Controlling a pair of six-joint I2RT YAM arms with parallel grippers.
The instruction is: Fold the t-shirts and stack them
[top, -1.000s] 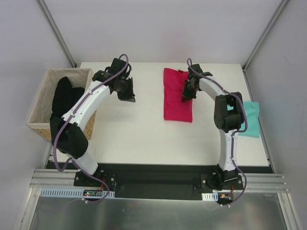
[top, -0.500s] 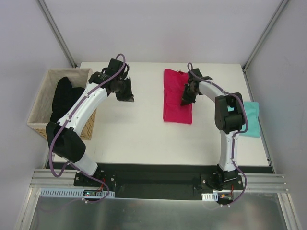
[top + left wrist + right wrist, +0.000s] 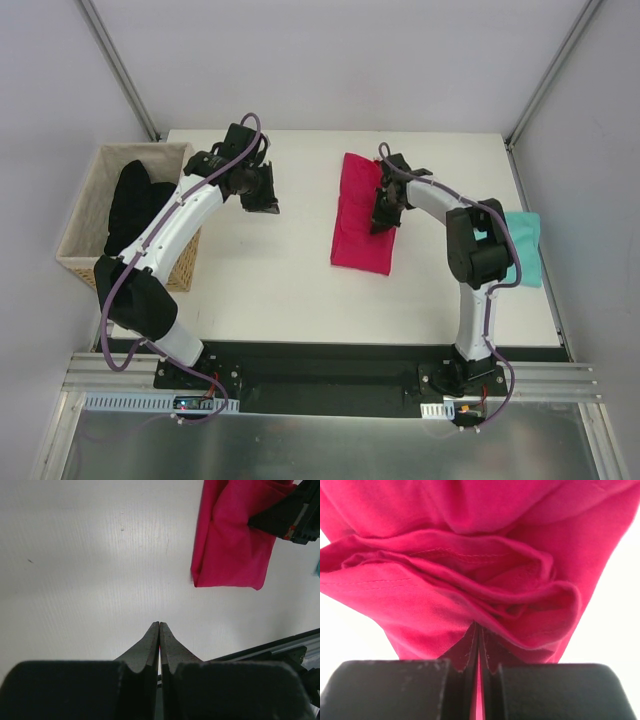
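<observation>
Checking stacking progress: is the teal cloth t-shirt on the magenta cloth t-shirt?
No, the teal cloth t-shirt lies far right, apart from the magenta cloth t-shirt.

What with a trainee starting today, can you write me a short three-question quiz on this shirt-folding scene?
1. True or false: the left gripper is holding cloth.
2. Pick one: the right gripper is shut on A) the pink t-shirt, B) a paper cup, C) nothing.
3. Fill in: the teal t-shirt lies at the ___ edge of the table, partly hidden by the right arm.

Key:
1. False. It is shut and empty above the bare tabletop.
2. A.
3. Right.
</observation>
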